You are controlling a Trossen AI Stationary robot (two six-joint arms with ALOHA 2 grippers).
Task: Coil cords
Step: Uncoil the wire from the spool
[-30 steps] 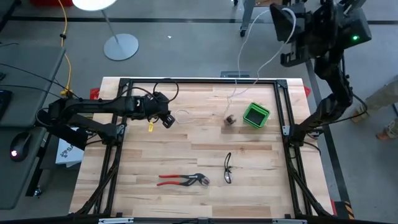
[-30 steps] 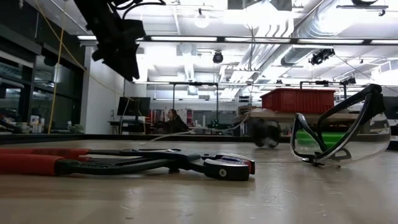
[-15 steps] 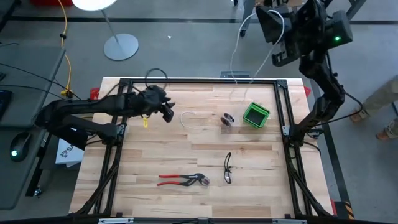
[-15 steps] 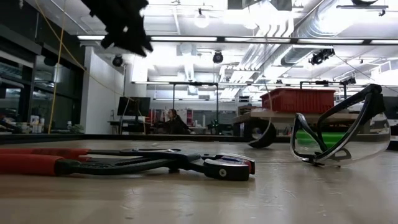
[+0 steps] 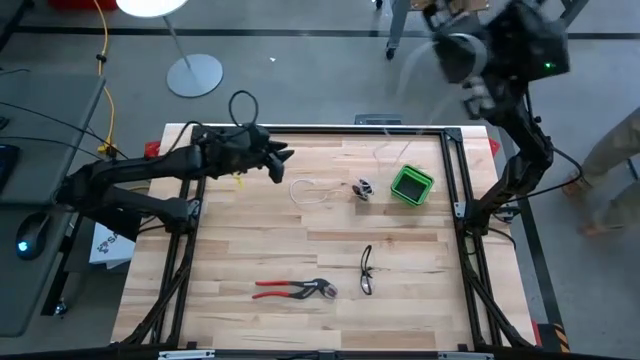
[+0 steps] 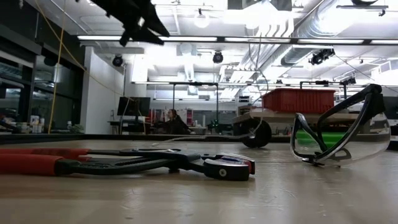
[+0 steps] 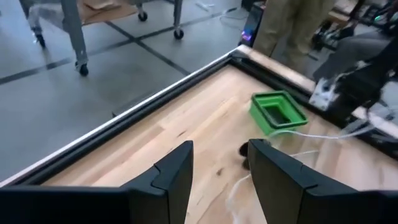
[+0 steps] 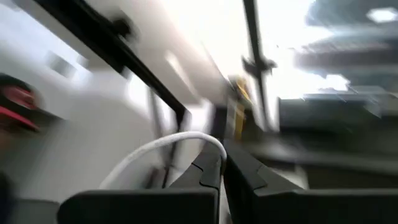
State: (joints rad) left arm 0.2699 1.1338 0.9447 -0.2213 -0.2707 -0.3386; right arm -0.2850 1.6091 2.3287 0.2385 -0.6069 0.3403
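I am looking down on a wooden tabletop (image 5: 300,250) with both arms raised above its far side. My right gripper (image 8: 222,163) is lifted high beyond the far right corner, its fingers clenched on the thin white cord (image 8: 163,148), which arcs out from between them in the right wrist view. From that gripper the cord (image 5: 395,148) hangs down to the tabletop and runs to a small black spool (image 5: 364,188) lying well below and to the left of it, just beside a green bin (image 5: 412,185). A loose loop of the cord lies on the wood on the spool's other side.

My left gripper (image 5: 283,154) hovers over the far left part of the tabletop, fingers (image 7: 176,171) released and spread apart, holding nothing. The spool (image 7: 245,163) and the green bin (image 7: 278,112) lie ahead of it, the loose loop of cord nearest to it.

Nearer to me, well apart from both grippers, lie red-handled pliers (image 5: 293,290) and a pair of safety glasses (image 5: 367,270). In the low view the pliers (image 6: 124,162) and glasses (image 6: 342,134) fill the foreground, with the spool (image 6: 256,134) behind them.
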